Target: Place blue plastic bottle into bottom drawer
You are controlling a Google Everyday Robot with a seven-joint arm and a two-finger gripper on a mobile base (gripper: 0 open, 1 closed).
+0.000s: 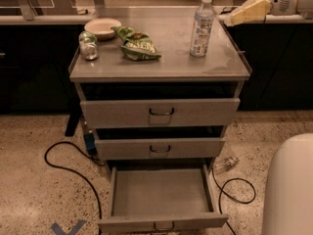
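Observation:
The blue plastic bottle (201, 26) stands upright on the right front of the grey cabinet top (166, 65); it is tall and clear, with a white cap and a pale label. My gripper (244, 14) is yellowish and hangs at the top right, just right of the bottle near its shoulder height, apart from it. The bottom drawer (161, 223) is pulled out, with nothing showing inside. The two drawers above it stand slightly ajar.
A shallow bowl (101, 27), a short can (88, 47) and a green snack bag (137, 43) sit on the left of the top. A small crushed bottle (225, 164) and black cables (68, 165) lie on the floor. My white body (288, 190) fills the lower right.

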